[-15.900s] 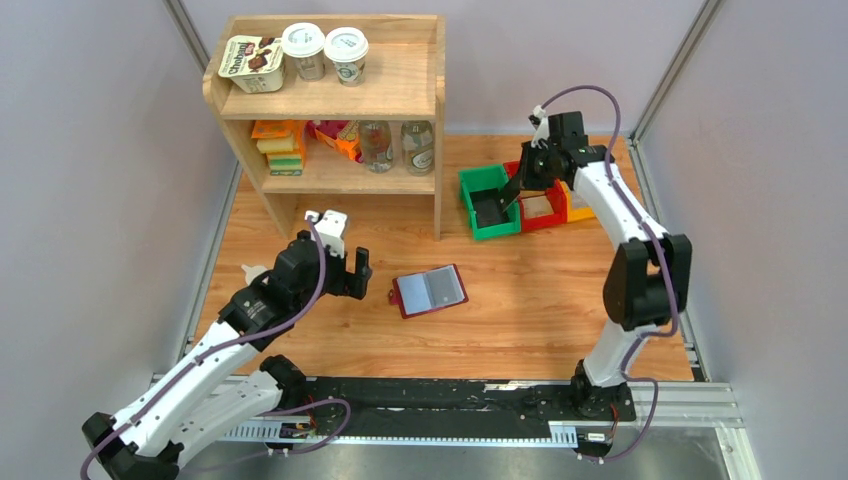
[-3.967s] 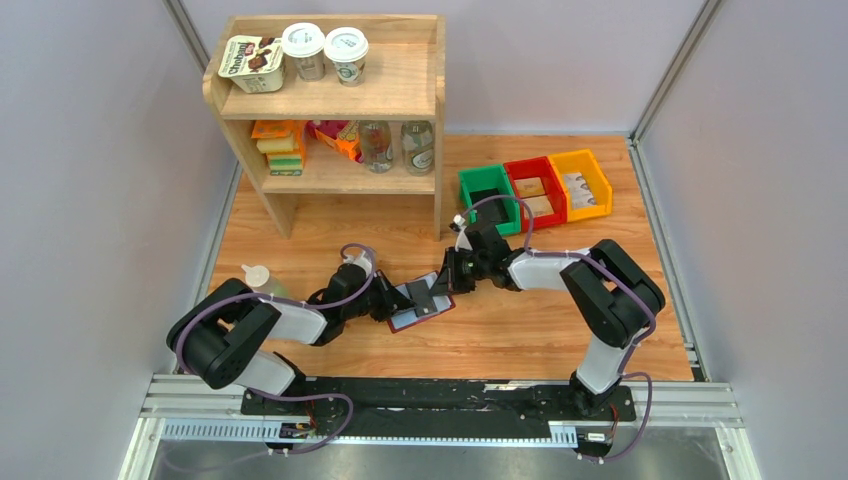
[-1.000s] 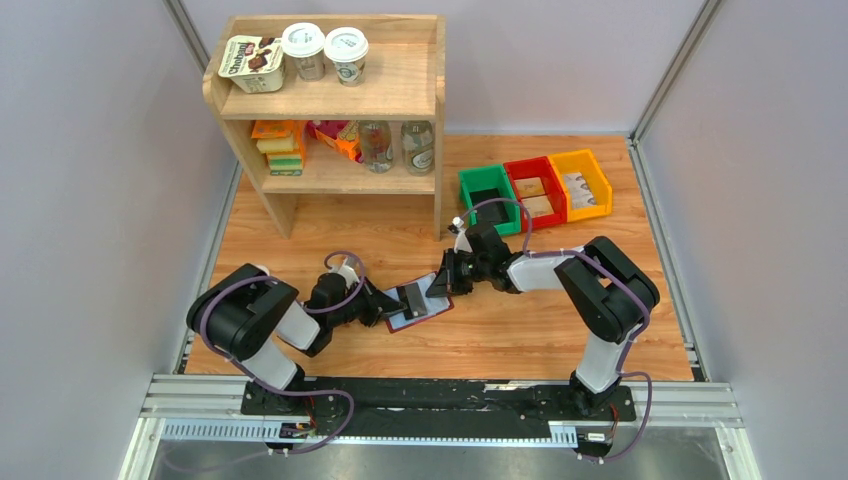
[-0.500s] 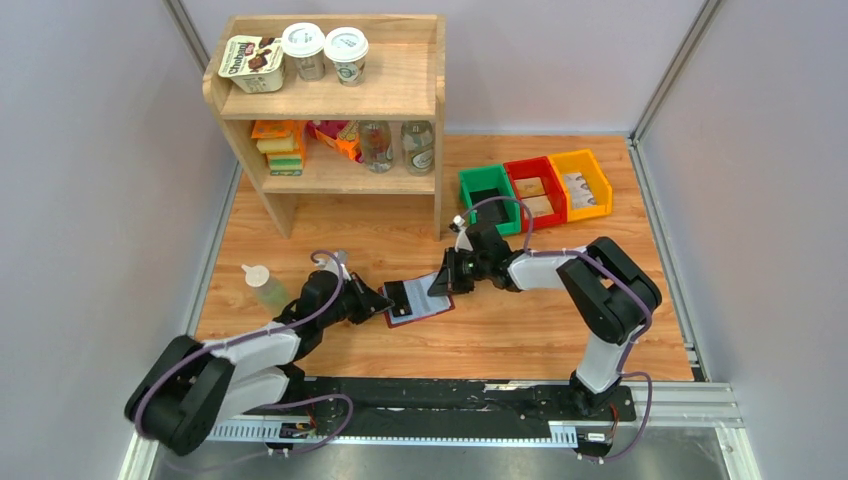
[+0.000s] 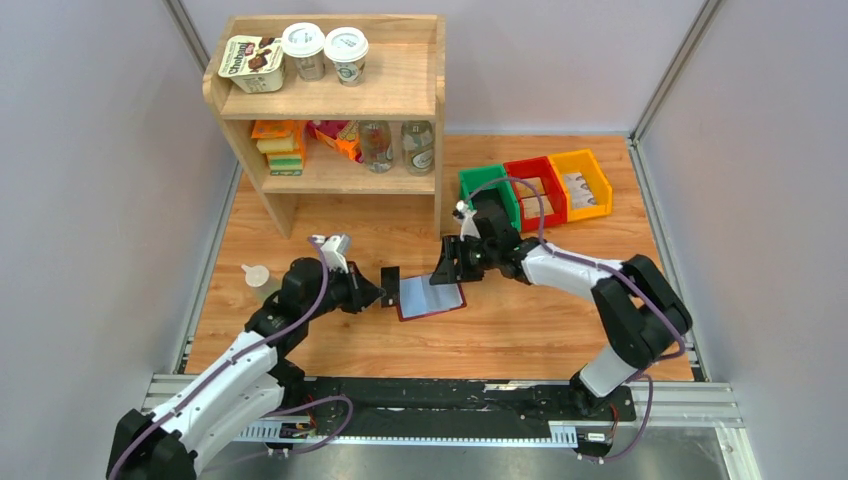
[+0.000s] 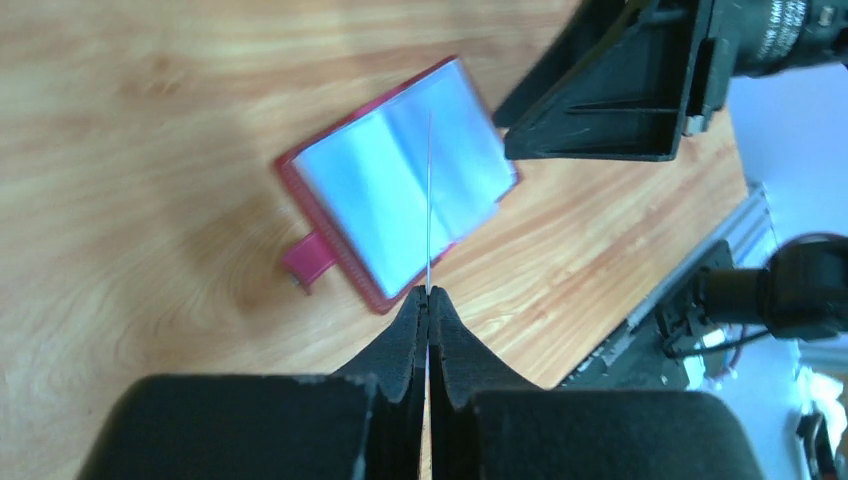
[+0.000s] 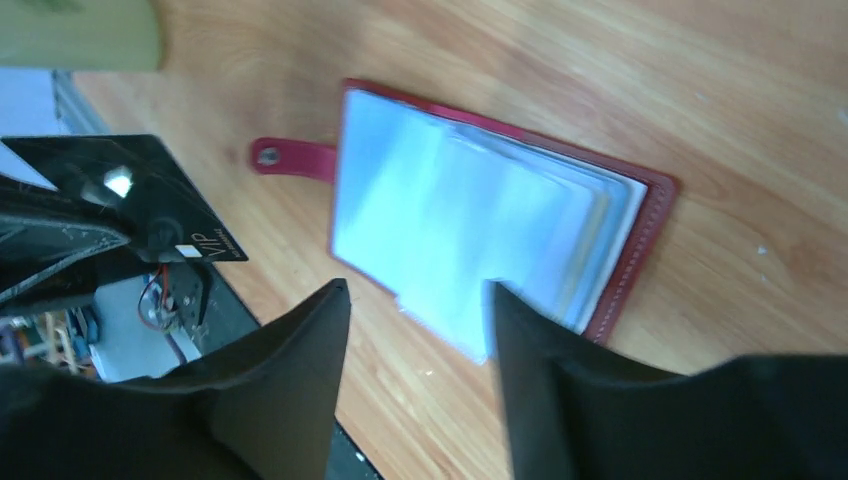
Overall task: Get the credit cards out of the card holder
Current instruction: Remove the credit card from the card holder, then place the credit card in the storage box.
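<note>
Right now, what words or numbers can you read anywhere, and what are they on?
"VIP": on the black card in the left claw.
Tub on the shelf: lettering too blurred to read.
Cup lids: print too small to read.

White links [image 5: 215, 385], black joints [image 5: 640, 320], purple cables [image 5: 318, 290], black left gripper [image 6: 428, 292], right gripper [image 7: 418, 290]
</note>
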Tool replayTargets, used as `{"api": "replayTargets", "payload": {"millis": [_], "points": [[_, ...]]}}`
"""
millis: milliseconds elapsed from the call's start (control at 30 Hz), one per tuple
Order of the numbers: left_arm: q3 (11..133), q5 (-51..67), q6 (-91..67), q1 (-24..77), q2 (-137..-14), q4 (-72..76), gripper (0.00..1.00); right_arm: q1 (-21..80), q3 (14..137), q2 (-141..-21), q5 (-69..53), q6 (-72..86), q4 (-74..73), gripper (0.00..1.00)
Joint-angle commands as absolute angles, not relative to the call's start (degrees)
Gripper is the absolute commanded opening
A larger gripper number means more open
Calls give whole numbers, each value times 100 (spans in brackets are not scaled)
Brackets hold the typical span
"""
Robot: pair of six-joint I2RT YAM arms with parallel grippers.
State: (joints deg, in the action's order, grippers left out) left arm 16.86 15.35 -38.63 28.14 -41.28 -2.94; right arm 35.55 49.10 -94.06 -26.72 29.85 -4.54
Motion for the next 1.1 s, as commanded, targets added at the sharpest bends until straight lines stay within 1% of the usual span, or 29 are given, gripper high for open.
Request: {"api": "replayTargets", "payload": {"millis": [0,67,100,233,367,467,500,533,633,667,733,767,800,867,900,933,967,1000,1033,1067], "points": [[2669,2703,-2411,2786,-3990,-878,0,3551,5378,-8422,-3057,2058,-641,63],[3021,3100,-2059,2795,-4034,-1168,0,3551,5545,-8096,-3382,1724,-746,70],[3110,3233,-2013,2786,-4060,-1282,0,3551,5615,-7929,-3514,1592,-843,72],[3647,4181,-1776,2786,-4245,-1441,0,3551,6125,-7524,-4191,1012,-1440,75],[4209,4946,-1416,2795,-4544,-1582,0,3551,6468,-7436,-4964,783,-1827,74],[4377,5167,-1240,2795,-4675,-1591,0,3603,6609,-7479,-5334,686,-1994,68],[4455,5272,-1152,2795,-4711,-1600,0,3638,6635,-7514,-5396,659,-2056,64],[4482,5317,-1125,2795,-4781,-1608,0,3656,6671,-7532,-5449,659,-2083,62],[4614,5449,-993,2795,-5000,-1626,0,3691,6688,-7585,-5739,668,-2083,48],[4666,5510,-958,2795,-5053,-1626,0,3691,6706,-7602,-5791,668,-2092,41],[4693,5555,-949,2795,-5185,-1582,0,3691,6706,-7603,-5818,642,-2153,23],[4702,5555,-958,2795,-5246,-1556,0,3691,6723,-7594,-5818,598,-2197,7],[4702,5555,-967,2795,-5273,-1477,0,3691,6724,-7602,-5818,572,-2232,0],[4702,5433,-975,2795,-5326,-1407,0,3648,6750,-7629,-5731,519,-2363,0],[4711,5336,-976,2795,-5352,-1389,2,3578,6733,-7646,-5678,519,-2382,0],[4711,5109,-976,2795,-5353,-1406,9,3490,6680,-7664,-5547,614,-2391,0],[4711,4932,-976,2795,-5353,-1476,13,3367,6636,-7664,-5407,685,-2399,0],[4720,4548,-967,2795,-5353,-1511,24,3236,6575,-7681,-5275,790,-2399,0],[4720,4257,-975,2795,-5335,-1660,29,3069,6513,-7664,-5099,939,-2399,0],[4720,3741,-941,2795,-5318,-1757,43,2911,6469,-7655,-4880,1036,-2399,0]]}}
